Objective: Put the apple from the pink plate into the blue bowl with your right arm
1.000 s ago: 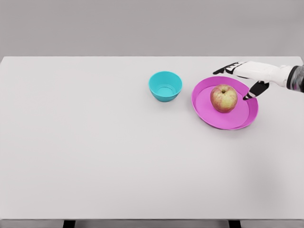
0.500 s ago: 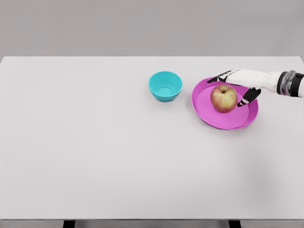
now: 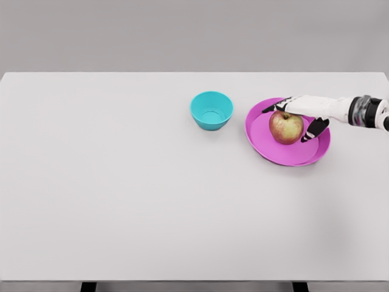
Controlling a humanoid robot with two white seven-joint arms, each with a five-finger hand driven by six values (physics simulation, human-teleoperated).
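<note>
A red-yellow apple [image 3: 285, 128] rests on the pink plate [image 3: 285, 155] at the right of the white table. The blue bowl [image 3: 211, 110] stands just left of the plate and holds nothing. My right hand [image 3: 290, 119] reaches in from the right edge and sits around the apple's far and right side. Its fingers [image 3: 273, 106] stretch over the top of the fruit and the thumb [image 3: 315, 129] hangs at its right. The hand is open, not closed on the apple. The left arm does not show.
The white table [image 3: 121, 194] runs wide to the left and front of the bowl and plate. Its front edge lies at the bottom of the picture.
My right hand has moved left and slightly down, from beside the plate's far right rim to around the apple. Apple, plate and bowl have not moved.
</note>
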